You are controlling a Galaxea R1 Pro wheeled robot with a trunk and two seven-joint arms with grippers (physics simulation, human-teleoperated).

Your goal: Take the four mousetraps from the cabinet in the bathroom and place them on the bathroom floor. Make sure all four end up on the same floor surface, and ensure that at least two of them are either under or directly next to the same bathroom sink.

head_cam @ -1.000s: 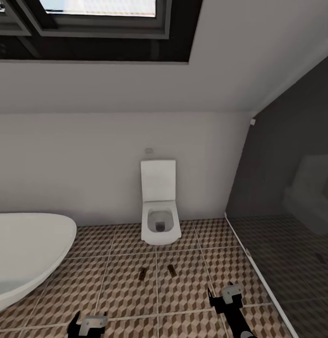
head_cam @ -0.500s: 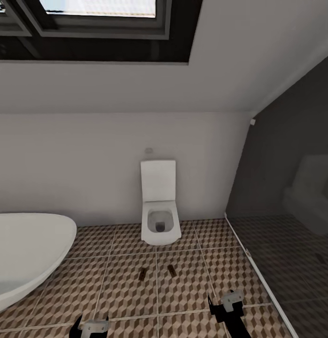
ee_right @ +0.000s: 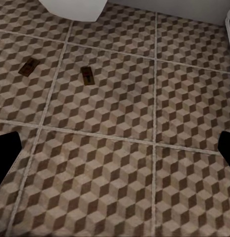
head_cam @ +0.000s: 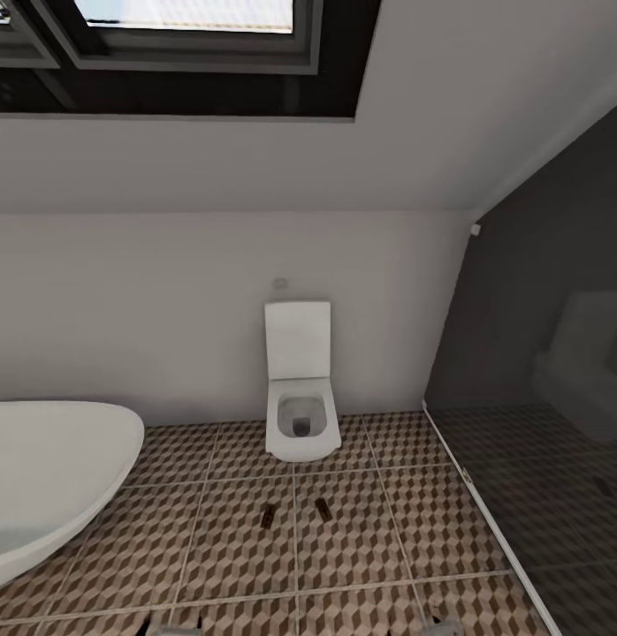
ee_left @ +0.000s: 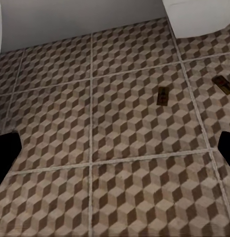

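Two mousetraps lie on the bathroom floor [head_cam: 238, 565] in front of the toilet, one [head_cam: 268, 517] left of the other [head_cam: 323, 508]. The left wrist view shows them as mousetrap [ee_left: 163, 96] and mousetrap [ee_left: 222, 84] ahead of my left gripper [ee_left: 115, 150], which is open and empty above the tiles. The right wrist view shows the same pair, mousetrap [ee_right: 28, 66] and mousetrap [ee_right: 87, 75], beyond my open, empty right gripper [ee_right: 115, 150]. The cabinet and the bathroom sink are out of view.
A white toilet [head_cam: 298, 406] stands against the far wall. A white oval bathtub [head_cam: 43, 477] fills the left side. A dark glass shower partition [head_cam: 538, 424] with a floor rail closes off the right.
Both arms have dropped toward the bottom edge of the head view, where just their tips remain. The mousetraps, toilet and tub have not moved.
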